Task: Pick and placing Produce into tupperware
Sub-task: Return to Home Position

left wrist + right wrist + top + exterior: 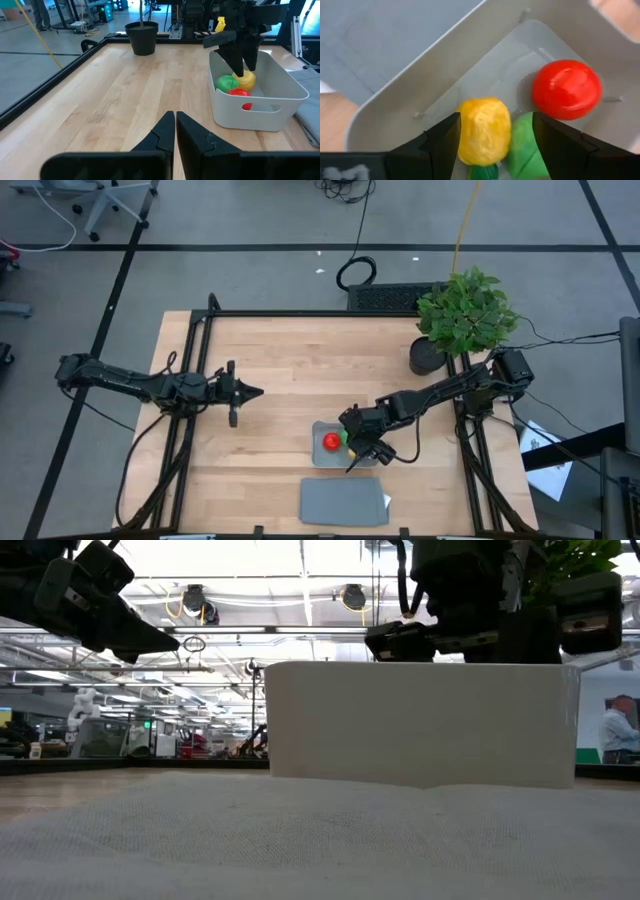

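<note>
From above, the right pincer (243, 67) hangs over the tupperware (260, 112) near the front middle of the pale wooden surface (280, 350), and its dark body covers part of the contents. The right wrist view fills that gap: its fingers (440, 142) stand wide apart on either side of the yellow piece (484, 131), which is crinkled and oval with a green tip. They hold nothing. All three pieces lie on the container's smooth, grey floor. The glossy round red one (566, 90) sits apart from the yellow one, and the green one (525, 145) is pressed beside the yellow.

The left wrist view shows the tub's rounded corners and a small handle slot in its wall. It also shows the left pincer (175, 116) closed tip to tip and empty, over bare wood well to the tub's left.

The low view shows the tub's blank wall and, in front of it, the finely textured flat grey lid (343, 500). A person (618, 730) stands far off in the room.

A leafy plant (467, 308) in a dark round pot (142, 37) stands at the back right corner
</note>
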You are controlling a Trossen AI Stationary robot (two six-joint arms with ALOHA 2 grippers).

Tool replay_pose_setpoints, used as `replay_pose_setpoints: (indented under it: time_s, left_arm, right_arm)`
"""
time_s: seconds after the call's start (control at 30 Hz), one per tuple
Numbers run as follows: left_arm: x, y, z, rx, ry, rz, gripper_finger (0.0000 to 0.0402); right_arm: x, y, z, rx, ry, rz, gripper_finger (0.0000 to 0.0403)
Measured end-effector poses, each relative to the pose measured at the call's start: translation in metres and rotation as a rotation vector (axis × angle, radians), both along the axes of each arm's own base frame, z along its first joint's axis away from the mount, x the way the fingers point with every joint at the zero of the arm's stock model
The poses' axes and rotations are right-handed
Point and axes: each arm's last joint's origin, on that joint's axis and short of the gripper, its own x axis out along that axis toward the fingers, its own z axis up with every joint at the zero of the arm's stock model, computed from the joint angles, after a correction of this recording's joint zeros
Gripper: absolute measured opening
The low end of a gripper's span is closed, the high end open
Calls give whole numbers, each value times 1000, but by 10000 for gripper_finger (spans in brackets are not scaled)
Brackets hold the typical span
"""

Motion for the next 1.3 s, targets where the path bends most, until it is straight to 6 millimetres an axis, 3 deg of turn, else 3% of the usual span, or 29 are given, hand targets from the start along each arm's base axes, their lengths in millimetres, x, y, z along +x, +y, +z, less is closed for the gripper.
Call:
replay_pose_setpoints:
  time_s: [0.3, 0.63, 1.0, 1.3]
  left_arm:
    - [0, 0, 0, -1, 0, 2, 21]
    - [-1, 0, -2, -10, 24, 6, 21]
    - [-1, 0, -2, -10, 21, 6, 21]
    - [0, 0, -1, 23, 18, 7, 21]
  right_arm:
    - [9, 2, 19, -57, -33, -47, 238]
    - [9, 1, 22, -113, -41, -46, 228]
    - [8, 2, 27, -150, -81, -57, 159]
    - [5, -5, 43, -183, -145, -92, 70]
